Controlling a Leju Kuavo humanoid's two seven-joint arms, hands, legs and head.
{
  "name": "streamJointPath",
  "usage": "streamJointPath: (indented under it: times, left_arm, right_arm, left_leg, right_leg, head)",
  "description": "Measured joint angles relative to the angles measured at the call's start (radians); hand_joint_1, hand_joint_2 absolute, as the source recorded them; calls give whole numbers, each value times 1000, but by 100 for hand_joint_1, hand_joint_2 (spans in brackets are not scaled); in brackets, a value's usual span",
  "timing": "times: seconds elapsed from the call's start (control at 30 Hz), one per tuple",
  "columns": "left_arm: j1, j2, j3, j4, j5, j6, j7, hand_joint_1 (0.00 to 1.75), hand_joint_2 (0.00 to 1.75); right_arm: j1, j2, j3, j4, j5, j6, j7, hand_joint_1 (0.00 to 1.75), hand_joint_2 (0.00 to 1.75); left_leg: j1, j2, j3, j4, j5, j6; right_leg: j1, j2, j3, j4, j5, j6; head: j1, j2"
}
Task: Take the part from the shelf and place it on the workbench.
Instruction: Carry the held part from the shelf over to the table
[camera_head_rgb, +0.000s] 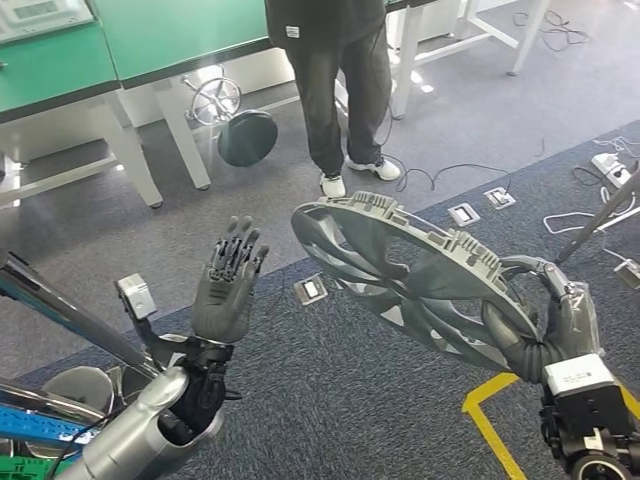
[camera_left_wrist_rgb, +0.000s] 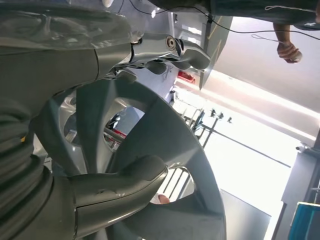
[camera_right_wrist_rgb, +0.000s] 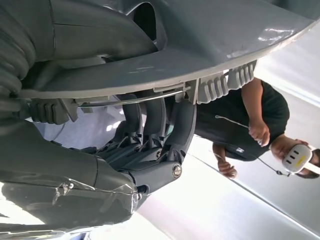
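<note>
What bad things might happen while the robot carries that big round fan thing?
The fan wheel is held at one edge by the right hand alone, so it might tilt or slip out. The left hand is open beside it, giving no support. A person stands just ahead and cables lie on the floor, so it could bump someone or trip.

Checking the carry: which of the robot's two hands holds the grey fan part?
The right hand: its fingers wrap the fan part's rim. The left hand is raised, spread and empty.
</note>
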Motion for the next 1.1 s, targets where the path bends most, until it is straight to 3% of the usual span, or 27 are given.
streamJointPath:
  times: [0.07,0.13,0.2,0.23,0.27,0.3,0.37,0.43,0.5,0.57,0.63,0.7,0.73,0.77,0.8,0.87,0.93,1.0,1.07,1.1]
  left_arm:
    - [3,2,4,-8,2,-9,-3,0,175]
    - [5,5,6,-13,3,-15,-5,0,175]
    - [11,7,7,-15,4,-18,-6,0,175]
    - [15,7,7,-16,4,-18,-6,0,175]
    - [18,8,8,-17,4,-19,-6,0,175]
    - [19,9,8,-18,4,-19,-6,0,175]
    - [20,10,9,-22,4,-19,-6,0,175]
    - [21,12,12,-26,4,-20,-5,0,175]
    - [22,14,14,-27,5,-26,-5,0,175]
    - [23,15,15,-30,5,-37,-6,0,175]
    - [24,18,19,-35,5,-47,-7,0,175]
    - [27,24,23,-38,4,-51,-6,0,175]
    - [31,26,24,-40,2,-51,-5,0,175]
    - [34,29,25,-43,0,-51,-4,0,175]
    - [37,32,25,-46,-2,-51,-3,0,175]
    - [38,37,28,-54,-6,-50,-1,0,175]
    - [37,41,31,-62,-10,-48,1,0,175]
    - [37,46,32,-72,-13,-47,5,0,175]
    - [37,49,32,-78,-15,-45,8,0,175]
    - [36,50,32,-81,-16,-45,9,0,175]
  right_arm:
    - [2,0,-4,0,-1,6,-2,175,175]
    - [2,0,-8,0,-3,12,-4,175,175]
    - [2,1,-10,0,-5,16,-5,175,175]
    - [2,1,-10,0,-5,17,-5,175,175]
    - [2,1,-11,0,-5,17,-5,175,175]
    - [2,1,-12,0,-5,17,-5,175,175]
    - [1,1,-14,1,-5,17,-5,175,175]
    - [0,1,-15,0,-6,18,-5,175,175]
    - [0,1,-15,0,-6,21,-6,175,175]
    - [0,1,-16,0,-7,27,-6,175,175]
    - [0,1,-16,0,-8,31,-6,175,175]
    - [-1,1,-15,0,-10,35,-7,175,175]
    - [0,1,-14,0,-11,37,-7,175,175]
    - [0,1,-14,0,-13,39,-7,175,175]
    - [0,1,-14,1,-15,40,-6,175,175]
    - [0,1,-14,1,-18,44,-7,175,175]
    - [-1,2,-14,1,-20,47,-9,175,175]
    - [-3,2,-14,1,-23,51,-11,175,175]
    - [-3,1,-15,1,-25,53,-13,175,175]
    - [-4,1,-15,1,-26,54,-13,175,175]
  left_leg:
    - [5,21,6,-11,5,7]
    - [8,42,11,-16,7,12]
    - [7,66,12,-16,5,15]
    - [7,78,13,-16,3,14]
    - [8,88,14,-15,2,13]
    - [8,98,16,-15,0,10]
    - [6,116,20,-11,-8,0]
    - [-1,132,20,-4,-12,-10]
    - [-5,152,20,-1,-13,-17]
    - [0,140,14,22,-34,-26]
    - [5,90,-31,122,-93,-32]
    - [5,61,-106,269,-152,-32]
    - [5,57,-131,313,-158,-31]
    - [5,56,-139,315,-144,-28]
    - [5,54,-130,287,-117,-26]
    - [4,40,-78,168,-47,-18]
    - [6,0,-29,57,-7,-11]
    - [5,-18,-10,10,2,-8]
    - [6,4,-7,3,7,-2]
    - [8,14,-4,-2,9,2]
  right_leg:
    - [4,-40,-14,17,-15,12]
    - [3,-101,-56,113,-73,21]
    - [-4,-116,-114,252,-133,29]
    - [-7,-117,-128,288,-140,33]
    - [-10,-119,-122,284,-128,35]
    - [-12,-125,-95,237,-99,36]
    - [-8,-161,-16,92,-42,37]
    - [-2,-186,26,12,-26,28]
    - [1,-171,24,8,-26,14]
    - [0,-148,24,4,-21,2]
    - [-2,-127,24,0,-17,-10]
    - [0,-105,22,0,-15,-16]
    - [1,-92,22,0,-14,-17]
    - [2,-79,22,0,-14,-18]
    - [2,-66,22,0,-13,-18]
    - [3,-46,23,1,-13,-18]
    - [3,-29,21,2,-12,-15]
    - [0,-10,14,2,-9,-6]
    - [-3,2,8,1,-6,6]
    - [-1,-11,2,10,-13,12]
  head:
    - [4,0]
    - [15,0]
    - [23,0]
    - [24,0]
    - [24,0]
    - [24,0]
    - [27,0]
    - [27,0]
    - [24,0]
    - [21,0]
    - [16,0]
    - [9,0]
    - [7,0]
    - [6,0]
    - [6,0]
    - [4,0]
    - [4,0]
    - [5,0]
    - [4,0]
    - [7,0]
